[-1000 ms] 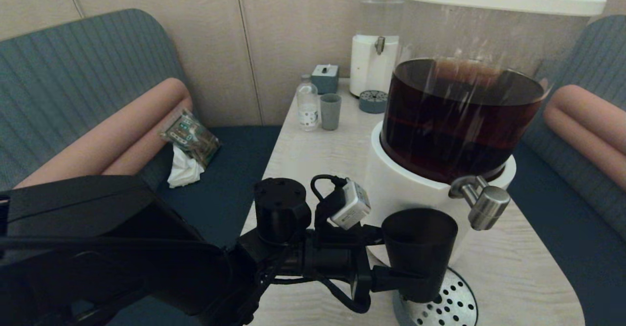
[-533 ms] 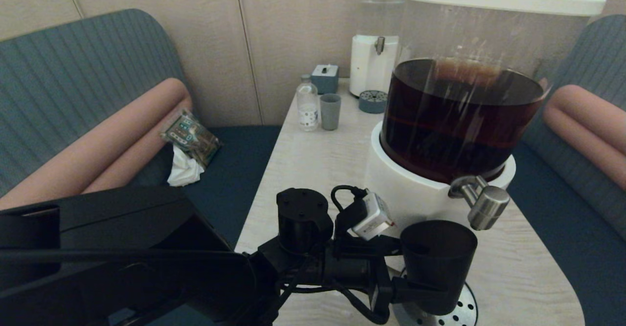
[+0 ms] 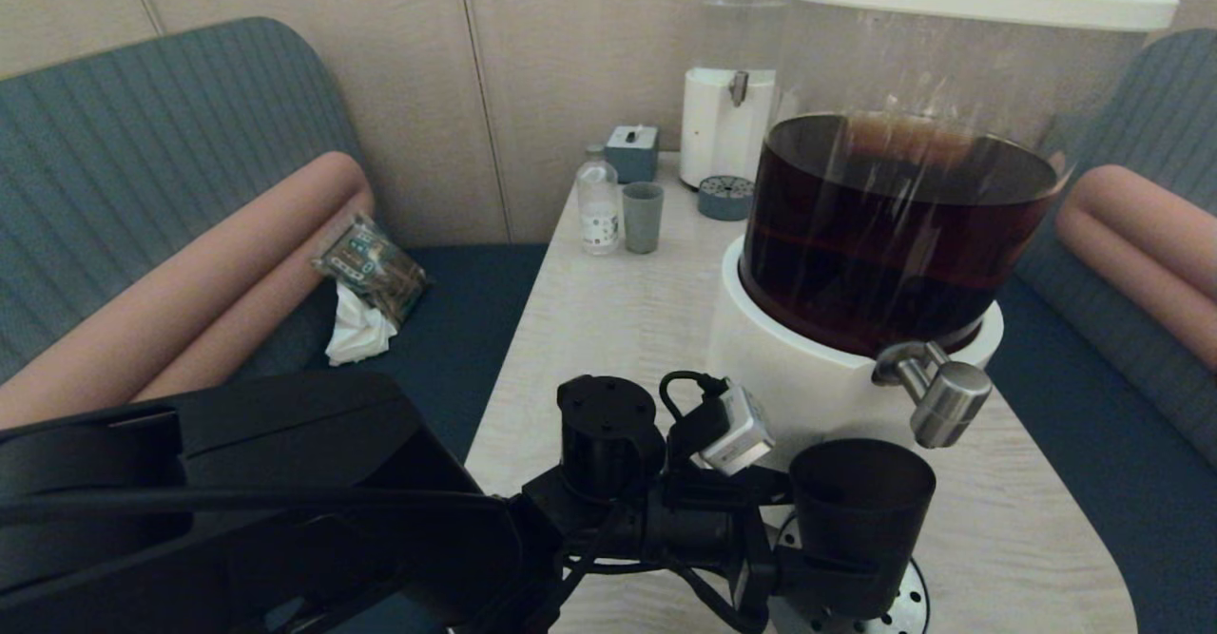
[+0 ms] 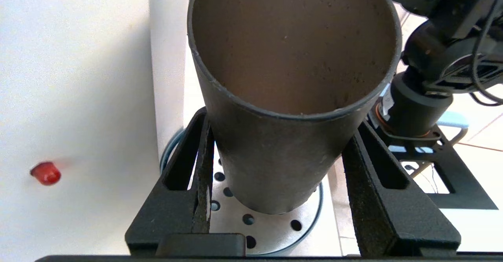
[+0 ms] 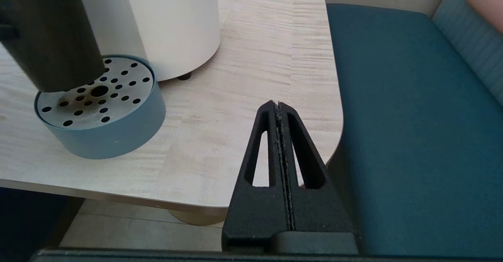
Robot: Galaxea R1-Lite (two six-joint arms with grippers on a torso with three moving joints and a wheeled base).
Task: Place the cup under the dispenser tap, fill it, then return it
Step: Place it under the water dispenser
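- The left gripper (image 3: 808, 572) grips the cup (image 3: 860, 520) from the side, one finger on each flank of its lower half; the jaws stand about a cup's width apart, pressed to the wall.
- In the left wrist view the fingers (image 4: 196, 175) flank the cup (image 4: 290, 97), which stands upright with its mouth open and no liquid visible inside.
- The cup's base sits over the drip tray (image 3: 898, 596), a round perforated steel disc in a blue-grey ring; whether it touches the disc cannot be told.
- The tap (image 3: 936, 401) is above the cup's rim, slightly to the far right of it, apart from it; nothing flows.
- The dispenser (image 3: 894, 216), with dark liquid in its tank, stands just beyond the gripper on the table (image 3: 608, 311).
- The right gripper (image 5: 279, 136) hangs off the table's near right corner, beside the blue seat (image 5: 412, 116), fingers pressed together with nothing between them.
- From the right wrist the cup (image 5: 47, 34) shows over the tray (image 5: 102, 112), beside the dispenser's white base (image 5: 165, 22).
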